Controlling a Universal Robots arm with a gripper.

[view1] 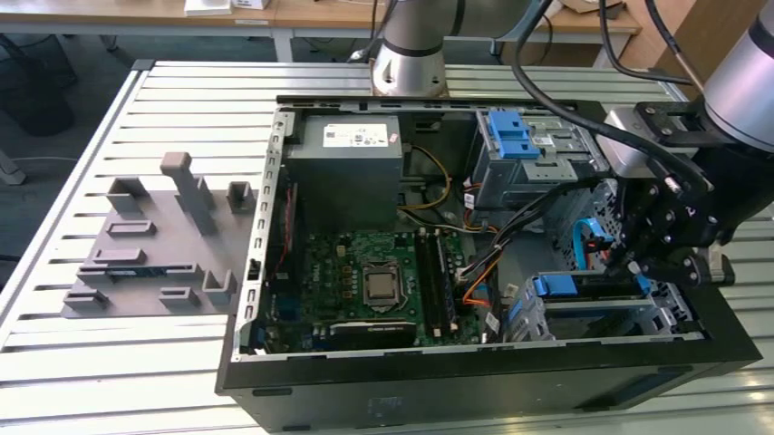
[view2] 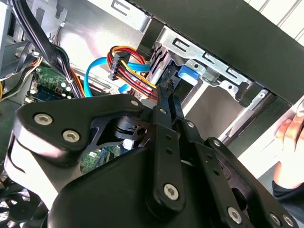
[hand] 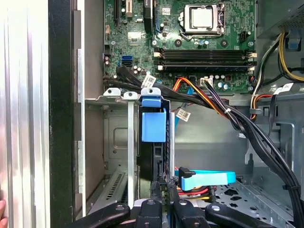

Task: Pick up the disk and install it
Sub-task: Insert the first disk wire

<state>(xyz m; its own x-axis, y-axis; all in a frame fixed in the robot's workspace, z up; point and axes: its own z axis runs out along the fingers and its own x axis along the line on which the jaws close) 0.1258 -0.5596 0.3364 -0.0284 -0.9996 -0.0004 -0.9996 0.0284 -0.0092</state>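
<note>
Blue-framed, the disk [hand: 153, 142] stands on edge in the drive cage [hand: 111, 142] at the case's front corner, long axis running down into the bay. Fingertips of the hand [hand: 163, 187] nearly together, pressed on its rear end beside the cable plugs [hand: 194, 190].

— On the slatted silver metal table [view1: 181, 82]?

— Open black computer case [view1: 484, 376], lying on its side. Grey plastic fixture block [view1: 158, 245] just beside it, toward the exterior view's left.

— Inside the case?

— Large grey power-supply box [view1: 351, 159] at the far wall, with the green motherboard [view1: 375, 281] in front of it, nearer the camera. Silver metal drive cage [view1: 604, 313] in the near corner, toward the exterior view's right.

— And the flat silver disk with the blue plastic frame [hand: 154, 128]?

— Standing on edge inside that cage, between its upright walls, in the first wrist view. Blue flat cable [hand: 206, 179] just beside it. Black gripper [view1: 637, 265] right above the cage.

— Outside the case?

— Hand [view2: 290, 142] near the outer wall, in the second wrist view.
</note>
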